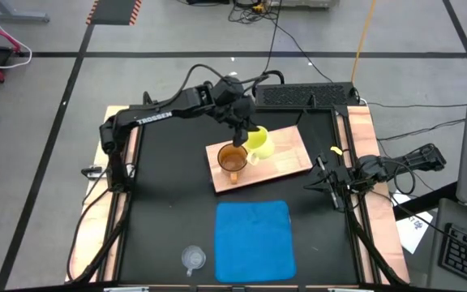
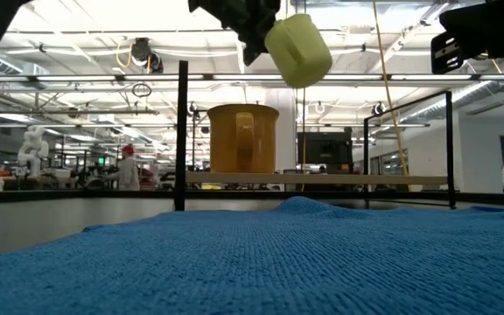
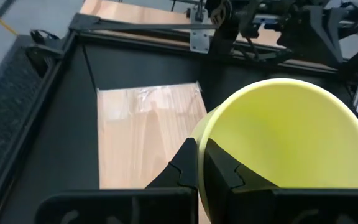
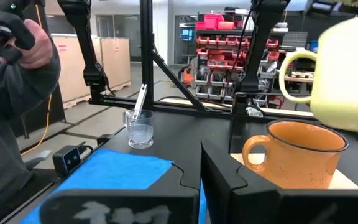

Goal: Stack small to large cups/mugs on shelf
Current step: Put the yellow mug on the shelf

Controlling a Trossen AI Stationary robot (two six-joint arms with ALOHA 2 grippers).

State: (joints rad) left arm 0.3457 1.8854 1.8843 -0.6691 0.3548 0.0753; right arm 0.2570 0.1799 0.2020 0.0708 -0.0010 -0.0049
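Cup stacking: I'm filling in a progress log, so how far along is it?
Done: the large amber-brown handled mug stands on the light-wood shelf board. In hand: the left tool holds the medium yellow handled mug tilted in the air above it. Left: the small clear cup beside the blue cloth mat. The right tool waits aside.

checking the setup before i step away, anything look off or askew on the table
Only the yellow mug: it hangs tilted in the left gripper above the amber mug on the shelf. Nothing spilled or broken.
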